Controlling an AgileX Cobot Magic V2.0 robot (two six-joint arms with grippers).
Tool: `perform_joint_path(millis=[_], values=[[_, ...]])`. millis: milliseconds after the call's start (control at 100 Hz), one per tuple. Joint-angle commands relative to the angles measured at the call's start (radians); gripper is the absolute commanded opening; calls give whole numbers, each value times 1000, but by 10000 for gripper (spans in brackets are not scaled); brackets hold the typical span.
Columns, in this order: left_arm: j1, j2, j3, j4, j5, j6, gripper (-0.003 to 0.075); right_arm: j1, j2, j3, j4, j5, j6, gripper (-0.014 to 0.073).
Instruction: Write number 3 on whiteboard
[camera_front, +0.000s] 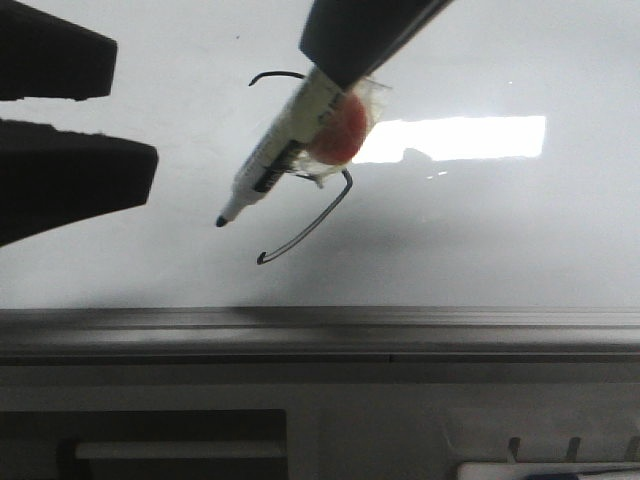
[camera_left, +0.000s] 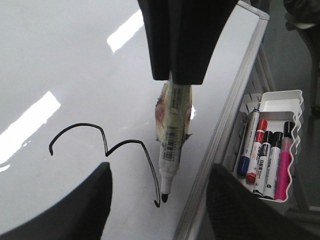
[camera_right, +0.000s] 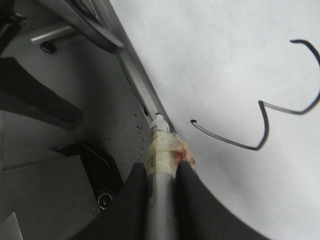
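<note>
The whiteboard (camera_front: 500, 240) fills most of the front view. A thin black number 3 (camera_front: 320, 222) is drawn on it, partly hidden behind the marker. It also shows in the left wrist view (camera_left: 125, 141) and in the right wrist view (camera_right: 257, 148). My right gripper (camera_front: 345, 70) is shut on a taped white marker pen (camera_front: 275, 150), held tilted. Its black tip sits just beside the lower end of the line in the left wrist view. My left gripper (camera_front: 135, 115) is open and empty at the left, over the board.
A grey metal rail (camera_front: 300, 330) runs along the board's near edge. A white tray (camera_left: 280, 95) with several coloured markers hangs beside the rail. A bright rectangular light reflection (camera_front: 460, 138) lies on the board.
</note>
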Motion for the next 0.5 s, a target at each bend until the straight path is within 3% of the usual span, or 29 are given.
perform_joint_path(millis=[0,490], values=[[-4,25,-37,-9,-83,-8,398,22,-17,-25,0,-78,3,-61],[-4,292,-150,-9,-191,-8,398,28,-17,-25,7,-51,5,-61]])
